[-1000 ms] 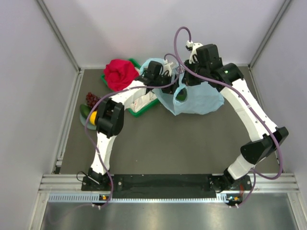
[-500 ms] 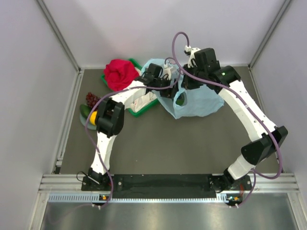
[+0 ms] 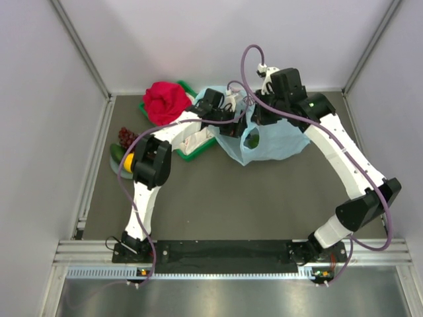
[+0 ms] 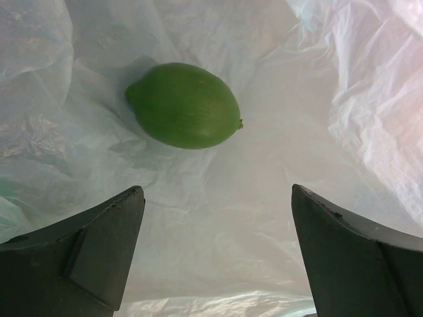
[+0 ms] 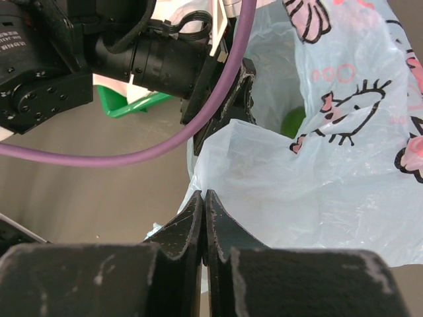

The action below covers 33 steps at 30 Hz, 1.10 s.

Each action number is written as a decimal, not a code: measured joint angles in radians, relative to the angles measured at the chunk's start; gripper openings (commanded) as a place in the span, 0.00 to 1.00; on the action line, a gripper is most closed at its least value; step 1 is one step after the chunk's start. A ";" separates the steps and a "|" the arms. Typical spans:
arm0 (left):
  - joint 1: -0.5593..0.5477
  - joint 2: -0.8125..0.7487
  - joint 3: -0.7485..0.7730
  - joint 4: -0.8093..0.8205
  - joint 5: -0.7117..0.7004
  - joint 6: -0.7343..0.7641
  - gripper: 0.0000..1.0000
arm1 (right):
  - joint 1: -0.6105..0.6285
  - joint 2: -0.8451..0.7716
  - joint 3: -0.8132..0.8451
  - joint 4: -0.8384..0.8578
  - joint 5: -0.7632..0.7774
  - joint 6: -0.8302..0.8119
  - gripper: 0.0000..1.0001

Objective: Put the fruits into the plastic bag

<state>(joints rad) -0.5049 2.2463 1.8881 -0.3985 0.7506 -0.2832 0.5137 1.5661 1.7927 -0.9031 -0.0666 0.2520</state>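
We found the left pincer apart inside the plastic bag over the green fruit, right pincer clamped on its rim (thin film); withdrawal could snag it.

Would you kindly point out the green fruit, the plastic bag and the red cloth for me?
green fruit (image 4: 184, 105): left wrist view, middle of its skin.
plastic bag (image 3: 281, 140): top external view, its pale blue side.
red cloth (image 3: 165, 100): top external view, centre of the bundle.
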 measured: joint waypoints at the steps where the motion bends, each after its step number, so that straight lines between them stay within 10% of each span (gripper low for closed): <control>1: 0.000 0.000 -0.001 0.000 -0.002 0.000 0.96 | 0.000 -0.002 0.000 0.000 0.000 0.003 0.00; 33: 0.108 -0.409 -0.209 0.275 -0.048 -0.090 0.97 | 0.000 -0.058 -0.100 0.070 0.050 0.030 0.00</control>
<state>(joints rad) -0.3969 1.8378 1.6791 -0.1234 0.7029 -0.3729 0.5137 1.5082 1.6924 -0.8330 -0.0162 0.2817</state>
